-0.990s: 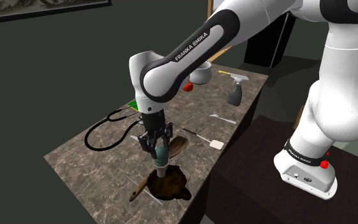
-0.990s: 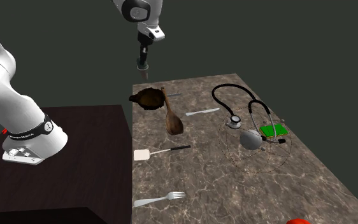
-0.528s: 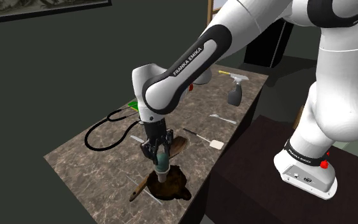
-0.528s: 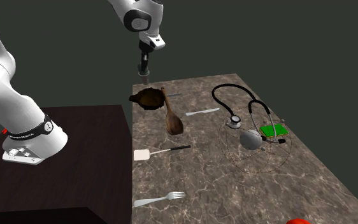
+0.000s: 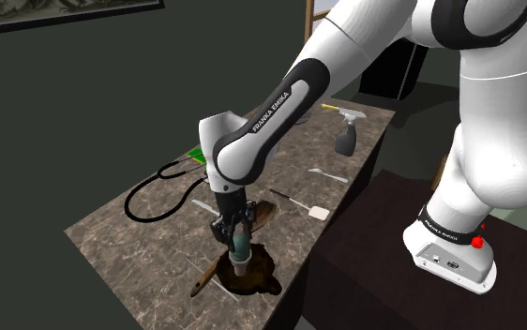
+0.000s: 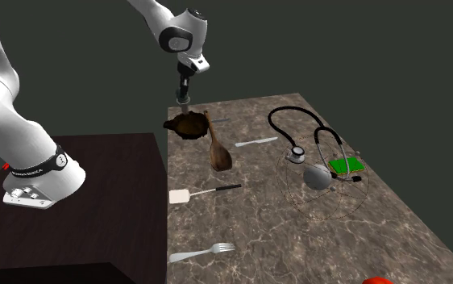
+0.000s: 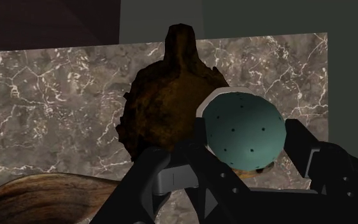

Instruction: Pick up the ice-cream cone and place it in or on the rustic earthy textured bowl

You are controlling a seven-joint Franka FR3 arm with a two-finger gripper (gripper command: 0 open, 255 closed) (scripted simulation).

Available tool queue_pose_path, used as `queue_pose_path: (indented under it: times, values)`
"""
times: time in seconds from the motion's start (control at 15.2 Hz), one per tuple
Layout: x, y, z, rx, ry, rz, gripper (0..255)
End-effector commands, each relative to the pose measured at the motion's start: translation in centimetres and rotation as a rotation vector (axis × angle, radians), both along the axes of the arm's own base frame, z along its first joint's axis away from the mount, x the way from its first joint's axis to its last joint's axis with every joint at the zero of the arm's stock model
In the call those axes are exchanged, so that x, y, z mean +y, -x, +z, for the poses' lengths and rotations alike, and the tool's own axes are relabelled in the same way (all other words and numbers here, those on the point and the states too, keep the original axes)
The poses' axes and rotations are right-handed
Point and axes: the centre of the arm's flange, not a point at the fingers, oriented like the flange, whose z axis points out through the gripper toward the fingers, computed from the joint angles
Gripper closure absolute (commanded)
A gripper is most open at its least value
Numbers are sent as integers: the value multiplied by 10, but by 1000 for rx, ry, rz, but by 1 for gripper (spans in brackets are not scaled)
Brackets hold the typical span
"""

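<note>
Above the bowl [image 7: 162, 111], the tool [image 7: 244, 154] seemingly clasps a teal-topped cone [image 7: 243, 127].

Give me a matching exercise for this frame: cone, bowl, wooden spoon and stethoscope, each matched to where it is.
Things:
1. cone
2. bowl
3. wooden spoon
4. stethoscope

Places:
A. lying flat on the table beside the bowl
B. clasped in the hand
C. next to the green item, away from the hand
D. at the table's corner, below the hand

Pairs: 1-B, 2-D, 3-A, 4-C
</note>
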Motion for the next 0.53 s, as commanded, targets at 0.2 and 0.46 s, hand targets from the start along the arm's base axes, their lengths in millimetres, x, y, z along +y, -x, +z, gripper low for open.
queue_pose_path:
  times: [0.2, 0.46]
  values:
    - [0, -1, -23, -1, 0, 0, 255]
    - [0, -1, -23, -1, 0, 0, 255]
